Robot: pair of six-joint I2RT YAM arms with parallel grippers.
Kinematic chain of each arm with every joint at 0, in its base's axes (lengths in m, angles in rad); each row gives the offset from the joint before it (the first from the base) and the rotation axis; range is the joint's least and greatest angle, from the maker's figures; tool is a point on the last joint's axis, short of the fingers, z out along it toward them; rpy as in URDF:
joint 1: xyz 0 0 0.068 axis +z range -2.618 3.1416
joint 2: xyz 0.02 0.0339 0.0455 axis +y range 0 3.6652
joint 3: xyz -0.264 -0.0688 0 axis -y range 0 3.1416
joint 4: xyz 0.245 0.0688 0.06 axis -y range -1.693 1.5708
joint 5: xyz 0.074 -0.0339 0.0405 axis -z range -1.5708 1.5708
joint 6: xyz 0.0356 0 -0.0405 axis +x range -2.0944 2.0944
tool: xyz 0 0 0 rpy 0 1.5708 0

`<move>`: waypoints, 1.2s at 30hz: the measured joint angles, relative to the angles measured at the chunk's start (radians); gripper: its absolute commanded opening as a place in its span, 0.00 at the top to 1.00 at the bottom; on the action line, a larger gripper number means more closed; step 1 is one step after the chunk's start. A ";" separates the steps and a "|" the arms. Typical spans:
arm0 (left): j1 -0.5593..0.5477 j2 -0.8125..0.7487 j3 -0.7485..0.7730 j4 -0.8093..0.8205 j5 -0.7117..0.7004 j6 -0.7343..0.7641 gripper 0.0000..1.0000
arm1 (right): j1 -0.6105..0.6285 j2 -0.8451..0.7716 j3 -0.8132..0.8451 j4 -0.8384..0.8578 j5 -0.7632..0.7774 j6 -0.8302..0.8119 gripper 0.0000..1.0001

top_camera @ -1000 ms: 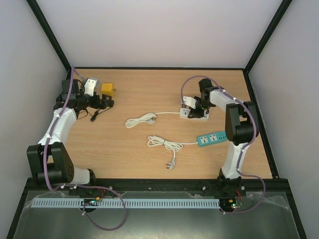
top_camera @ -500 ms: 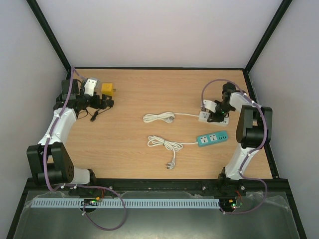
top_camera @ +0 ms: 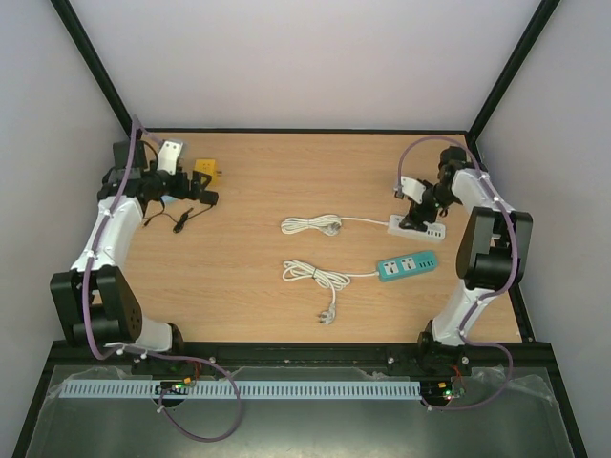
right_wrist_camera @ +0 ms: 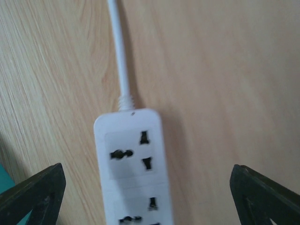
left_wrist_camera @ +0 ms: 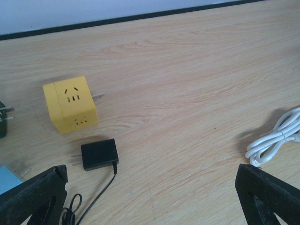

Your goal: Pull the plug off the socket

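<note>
R: just lets go of white strip [top_camera: 417,229], dragged to table's 3 o'clock; right gripper [top_camera: 416,198] fingers now wide, empty | seen sockets bare | L: left gripper [left_wrist_camera: 150,197] wide, empty, at 10 o'clock by yellow cube socket [left_wrist_camera: 70,104]; black plug [left_wrist_camera: 98,153] loose beside it | prob. unplugged already

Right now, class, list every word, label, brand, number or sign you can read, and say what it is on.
None can be read.
The yellow cube socket, black adapter and white power strip show only slots, no lettering.
The teal power strip is too small to tell.
</note>
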 measured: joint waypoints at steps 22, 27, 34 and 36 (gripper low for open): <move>0.332 0.100 0.363 -0.178 0.082 -0.060 0.00 | -0.071 -0.375 0.004 0.366 -0.322 1.033 0.02; 0.358 -0.016 0.179 -0.155 0.050 -0.055 0.00 | -0.162 -0.499 -0.196 0.554 -0.360 1.257 0.02; 0.357 -0.180 -0.067 -0.098 0.006 -0.044 0.00 | -0.192 -0.617 -0.455 0.692 -0.364 1.407 0.02; 0.357 -0.204 -0.111 -0.085 0.003 -0.039 0.00 | -0.192 -0.648 -0.520 0.722 -0.363 1.434 0.02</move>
